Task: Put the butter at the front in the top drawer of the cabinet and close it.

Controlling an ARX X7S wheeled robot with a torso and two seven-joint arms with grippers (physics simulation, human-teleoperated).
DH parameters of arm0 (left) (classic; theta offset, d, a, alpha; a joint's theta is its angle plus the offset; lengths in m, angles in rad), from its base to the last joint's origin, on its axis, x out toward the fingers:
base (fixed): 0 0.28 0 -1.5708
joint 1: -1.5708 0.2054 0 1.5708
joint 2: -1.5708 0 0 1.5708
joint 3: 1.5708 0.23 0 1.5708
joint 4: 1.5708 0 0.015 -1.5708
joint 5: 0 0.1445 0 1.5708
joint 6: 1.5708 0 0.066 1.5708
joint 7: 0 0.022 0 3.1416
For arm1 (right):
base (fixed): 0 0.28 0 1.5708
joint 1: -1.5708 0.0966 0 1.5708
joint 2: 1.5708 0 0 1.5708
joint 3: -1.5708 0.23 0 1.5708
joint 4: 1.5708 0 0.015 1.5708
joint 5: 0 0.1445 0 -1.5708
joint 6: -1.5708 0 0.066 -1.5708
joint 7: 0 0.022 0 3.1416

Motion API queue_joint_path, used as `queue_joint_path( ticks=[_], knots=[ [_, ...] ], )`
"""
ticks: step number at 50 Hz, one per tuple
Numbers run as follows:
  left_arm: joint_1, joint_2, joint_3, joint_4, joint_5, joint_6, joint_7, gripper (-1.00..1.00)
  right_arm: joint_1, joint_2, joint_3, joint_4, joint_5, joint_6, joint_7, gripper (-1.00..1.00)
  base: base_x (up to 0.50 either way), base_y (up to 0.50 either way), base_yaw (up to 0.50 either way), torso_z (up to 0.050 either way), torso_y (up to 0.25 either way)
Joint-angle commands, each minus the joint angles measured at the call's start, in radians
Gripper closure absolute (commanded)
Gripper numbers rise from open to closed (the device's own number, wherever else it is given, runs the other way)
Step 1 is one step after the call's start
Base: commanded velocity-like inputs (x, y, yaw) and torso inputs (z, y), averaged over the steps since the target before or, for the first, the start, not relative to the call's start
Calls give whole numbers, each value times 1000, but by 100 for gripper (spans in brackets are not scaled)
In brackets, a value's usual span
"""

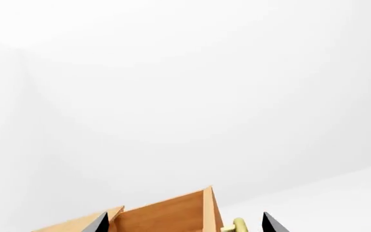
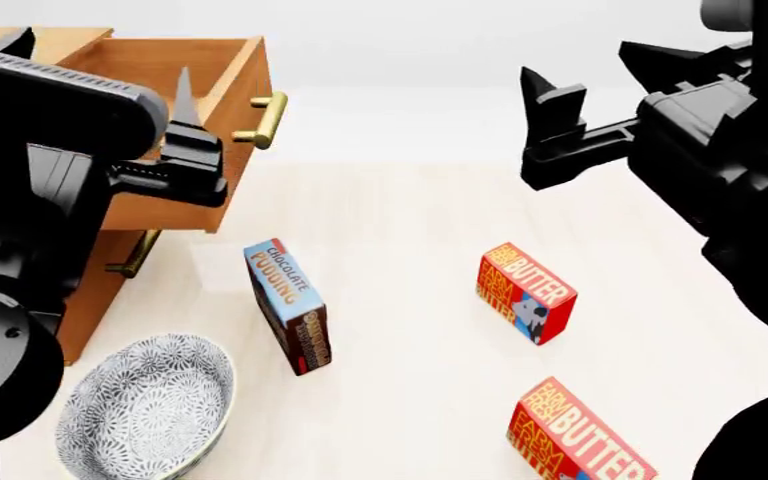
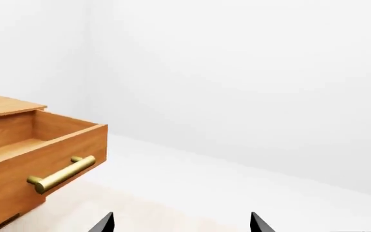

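Left wrist view: the spread tips of the left gripper [image 1: 184, 223] are seen over the top drawer [image 1: 163, 212], pulled open.

Head view: the butter [image 2: 527, 292] at the front is shown lying on the floor, long axis diagonal, below and slightly left of the right gripper [image 2: 584, 95], judged the nearer arm.

Right wrist view: spread, empty fingertips are framed; the butter is not shown.

Orange-brown cabinet [image 2: 97, 290], brass handle [image 2: 267, 118], red butter [image 2: 584, 440], blue-and-brown pudding box [image 2: 288, 305], blue-white patterned bowl [image 2: 144, 410].
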State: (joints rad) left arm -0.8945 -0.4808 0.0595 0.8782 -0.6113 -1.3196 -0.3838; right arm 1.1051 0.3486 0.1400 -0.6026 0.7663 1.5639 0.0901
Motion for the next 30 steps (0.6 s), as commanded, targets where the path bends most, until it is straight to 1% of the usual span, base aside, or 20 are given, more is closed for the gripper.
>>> queue_joint_path(
  ticks=[1, 6, 9, 11, 15, 20, 23, 25, 30],
  knots=[
    [119, -59, -16, 41, 27, 98, 2, -100, 33, 205, -26, 52, 549, 1, 349, -100, 0, 0, 0, 0, 0],
    [120, -71, -10, 36, 34, 120, 7, -100, 92, 322, -122, 92, 696, -3, 408, -100, 0, 0, 0, 0, 0],
    [125, -74, -12, 30, 35, 139, 13, -100, 151, 377, -195, 156, 816, -5, 455, -100, 0, 0, 0, 0, 0],
    [127, -76, -13, 26, 36, 151, 18, -100, 208, 408, -257, 199, 854, -4, 442, -100, 0, 0, 0, 0, 0],
    [131, -80, -13, 20, 39, 171, 23, -100, 299, 441, -364, 240, 814, -9, 298, -100, 0, 0, 0, 0, 0],
    [143, -87, -18, 19, 42, 193, 29, -100, 379, 466, -521, 270, 641, -32, 36, -100, 0, 0, 0, 0, 0],
    [148, -89, -30, 22, 37, 198, 30, -100, 417, 473, -596, 298, 571, -47, -61, -100, 0, 0, 0, 0, 0],
    [153, -90, -34, 22, 37, 205, 31, -100, 450, 476, -670, 323, 511, -53, -142, -100, 0, 0, 0, 0, 0],
    [165, -93, -37, 22, 39, 222, 32, -100, 516, 473, -804, 373, 426, -68, -294, -100, 0, 0, 0, 0, 0]
  ],
)
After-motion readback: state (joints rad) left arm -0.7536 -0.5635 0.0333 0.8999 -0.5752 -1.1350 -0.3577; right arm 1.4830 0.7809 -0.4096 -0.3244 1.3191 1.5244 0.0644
